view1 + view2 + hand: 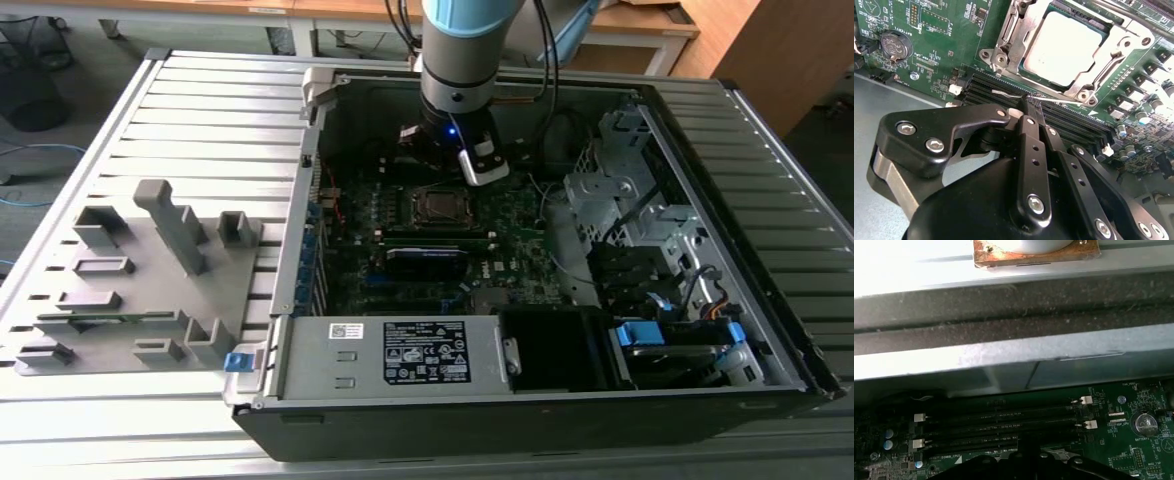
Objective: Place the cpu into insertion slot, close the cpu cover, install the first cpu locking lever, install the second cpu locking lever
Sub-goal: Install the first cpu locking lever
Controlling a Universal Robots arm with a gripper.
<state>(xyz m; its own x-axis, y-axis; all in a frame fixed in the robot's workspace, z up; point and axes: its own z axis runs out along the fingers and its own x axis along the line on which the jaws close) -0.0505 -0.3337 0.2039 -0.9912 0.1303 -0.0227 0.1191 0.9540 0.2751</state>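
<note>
An open computer case (296, 300) lies on a slatted metal table (200, 110). At the exterior view's left, a grey fixture tray (134, 290) sits beside the case. Near the middle of the dark green motherboard (350, 215), the cpu (437, 206) lies flat in its socket. In the second wrist view its pale metal top (1064, 47) shows through the window of the cpu cover (1010, 47), which looks closed over it. Just behind that in the exterior view, the arm comes down from the far side and the gripper (470, 165) hangs low over the board. In the second wrist view its fingers are drawn together, with the tips (1027, 104) at a thin silver locking lever (1004, 92) above the black memory slots (1069, 122). They do not pinch it; whether they press it is unclear. The lever is probably stiff, springy, slippery wire, best taken at its hooked free end. Drive cages (627, 200) fill the right.
</note>
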